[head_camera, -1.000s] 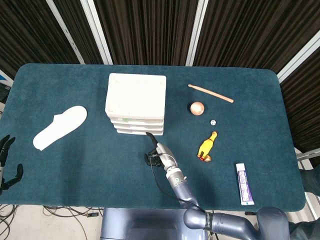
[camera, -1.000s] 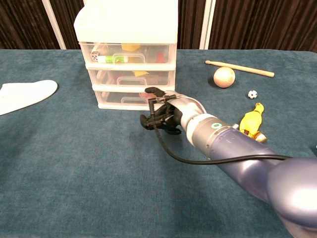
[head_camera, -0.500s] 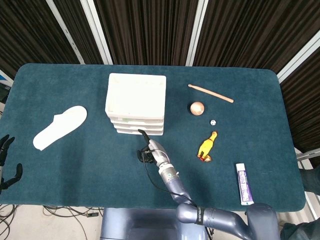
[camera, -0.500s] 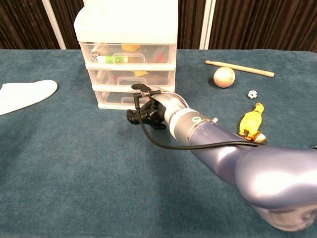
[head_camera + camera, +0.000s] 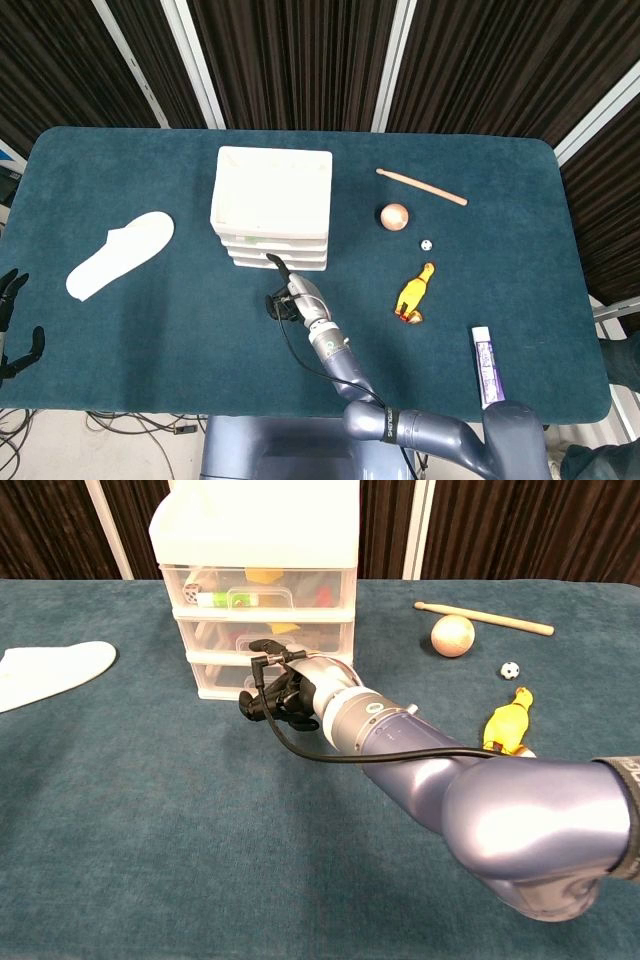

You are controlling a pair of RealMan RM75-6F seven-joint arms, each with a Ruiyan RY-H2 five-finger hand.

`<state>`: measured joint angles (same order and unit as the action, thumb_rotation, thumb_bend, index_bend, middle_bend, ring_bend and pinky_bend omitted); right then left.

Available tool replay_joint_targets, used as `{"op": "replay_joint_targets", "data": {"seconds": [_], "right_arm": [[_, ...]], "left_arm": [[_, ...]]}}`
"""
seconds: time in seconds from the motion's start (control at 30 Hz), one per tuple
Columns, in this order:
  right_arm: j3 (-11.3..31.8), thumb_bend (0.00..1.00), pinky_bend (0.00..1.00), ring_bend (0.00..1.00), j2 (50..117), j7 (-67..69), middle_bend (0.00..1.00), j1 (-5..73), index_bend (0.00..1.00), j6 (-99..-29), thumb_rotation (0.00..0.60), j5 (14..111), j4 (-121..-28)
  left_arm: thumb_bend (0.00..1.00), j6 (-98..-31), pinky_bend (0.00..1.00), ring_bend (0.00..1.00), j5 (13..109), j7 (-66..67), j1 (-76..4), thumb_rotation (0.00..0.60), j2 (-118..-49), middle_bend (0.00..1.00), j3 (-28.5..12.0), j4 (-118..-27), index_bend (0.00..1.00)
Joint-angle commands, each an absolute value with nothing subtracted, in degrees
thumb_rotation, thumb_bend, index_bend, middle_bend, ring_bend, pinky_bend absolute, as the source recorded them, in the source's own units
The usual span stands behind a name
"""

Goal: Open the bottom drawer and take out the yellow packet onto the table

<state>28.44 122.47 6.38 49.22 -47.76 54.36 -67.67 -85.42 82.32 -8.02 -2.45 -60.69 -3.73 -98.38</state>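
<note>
The white three-drawer unit [image 5: 272, 205] [image 5: 255, 590] stands at the table's middle left. Its bottom drawer [image 5: 215, 680] is closed. My right hand [image 5: 275, 692] [image 5: 288, 295] sits low against the front of that drawer, fingers curled in and one dark finger [image 5: 263, 646] raised before the middle drawer. Whether it touches the handle is hidden by the hand itself. Yellow items show through the middle drawer [image 5: 284, 627] and the top drawer [image 5: 262, 576]; the bottom drawer's contents are mostly covered. My left hand [image 5: 14, 335] hangs off the table's near left edge, fingers apart and holding nothing.
A white slipper [image 5: 120, 253] [image 5: 45, 670] lies left of the drawers. To the right are a wooden stick [image 5: 421, 186], a tan ball [image 5: 394, 215], a tiny ball [image 5: 426, 244], a rubber chicken [image 5: 414, 293] and a toothpaste tube [image 5: 487, 366].
My right hand has slid leftward and closer along the bottom drawer's front. The drawer has stayed closed and the left hand has not moved.
</note>
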Motion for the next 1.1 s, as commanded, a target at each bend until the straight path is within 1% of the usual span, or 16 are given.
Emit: {"op": "replay_joint_targets", "data": {"seconds": [0.03, 0.37, 1.1], "right_arm": [[28.4, 0.62, 1.0, 1.0, 123.0, 6.1, 0.91, 49.7, 0.0, -47.9, 0.6, 54.2, -67.0], [28.6, 0.62, 1.0, 1.0, 124.4, 6.0, 0.91, 51.2, 0.0, -47.3, 0.6, 53.7, -64.6], [29.5, 0.62, 1.0, 1.0, 124.5, 5.9, 0.91, 53.3, 0.0, -45.8, 0.6, 53.0, -62.5]], "left_arm": [[0.51, -85.4, 0.0, 0.0, 82.3, -8.0, -2.5, 0.6, -60.7, 0.0, -3.7, -98.4, 0.03], [0.51, -85.3, 0.0, 0.0, 82.2, -8.3, -2.5, 0.6, -60.6, 0.0, -3.7, -98.4, 0.03], [0.51, -85.4, 0.0, 0.0, 81.9, -8.5, -2.4, 0.6, -60.5, 0.0, -3.9, -98.4, 0.03]]}}
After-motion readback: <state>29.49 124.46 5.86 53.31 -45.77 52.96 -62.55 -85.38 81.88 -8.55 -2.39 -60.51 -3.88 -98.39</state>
